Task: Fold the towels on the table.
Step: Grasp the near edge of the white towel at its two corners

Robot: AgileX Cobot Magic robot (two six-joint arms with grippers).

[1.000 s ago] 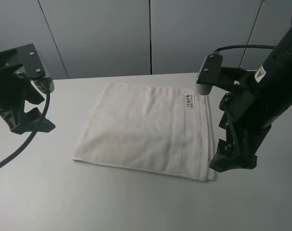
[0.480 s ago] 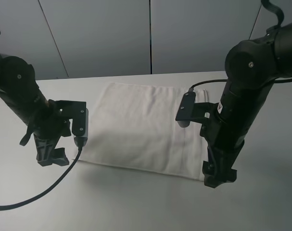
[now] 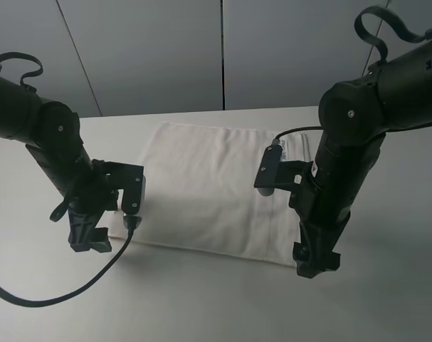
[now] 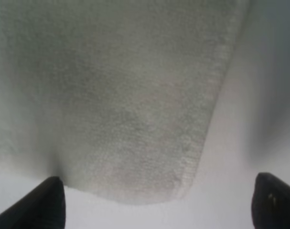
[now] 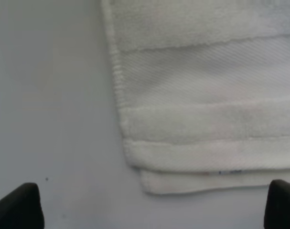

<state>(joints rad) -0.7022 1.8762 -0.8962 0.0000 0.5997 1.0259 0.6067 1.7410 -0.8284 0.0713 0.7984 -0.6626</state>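
I have my left tool (image 3: 87, 241) and right tool (image 3: 315, 262) spread wide, empty, a towel (image 3: 201, 185) corner beneath each.

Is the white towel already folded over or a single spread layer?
Folded at least once: at the towel corner a second layer peeks out beneath the top one. It lies flat on the table.
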